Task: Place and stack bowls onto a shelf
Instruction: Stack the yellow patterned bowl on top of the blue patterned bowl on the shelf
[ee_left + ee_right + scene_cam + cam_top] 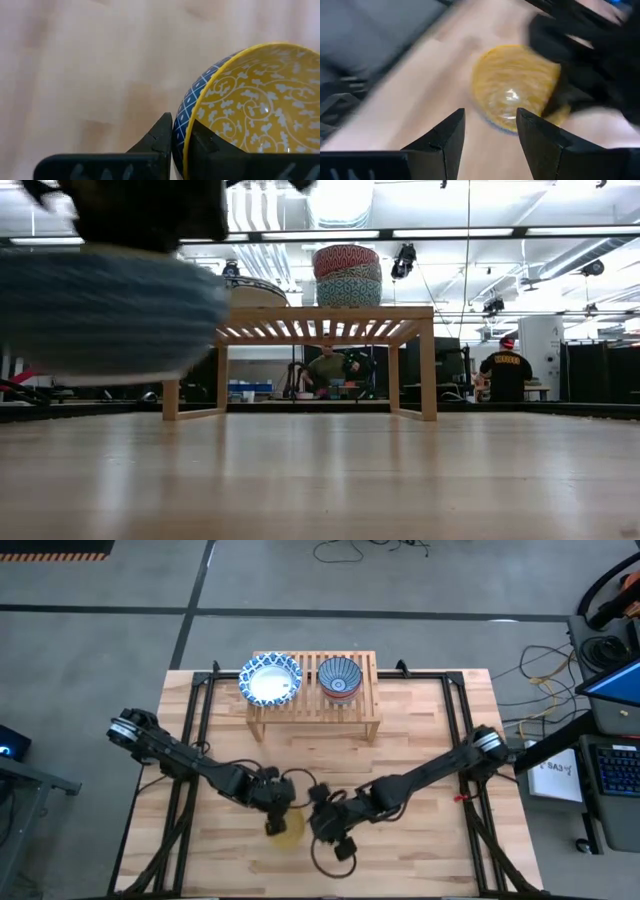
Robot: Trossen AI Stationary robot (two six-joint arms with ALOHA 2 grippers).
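The left gripper (179, 142) pinches the yellow bowl's (250, 105) rim, one finger inside and one outside, probably for carrying it from the near table to the shelf (314, 700). Just right, the right gripper (487, 132) hangs with jaws apart, empty. The low view shows the bowl only as a blur.

From my overhead feed, the shelf (315, 700) sits at twelve o'clock on the table (420, 840), with a wide bowl (270, 680) on its nine o'clock end and a stack of smaller bowls (340, 678) just beside it toward three o'clock. At six o'clock, near the table's front edge, I have one more small bowl (287, 830). The left gripper (277, 823) is at that bowl's rim on its nine o'clock side, and the right gripper (318, 827) is just beside it at three o'clock.
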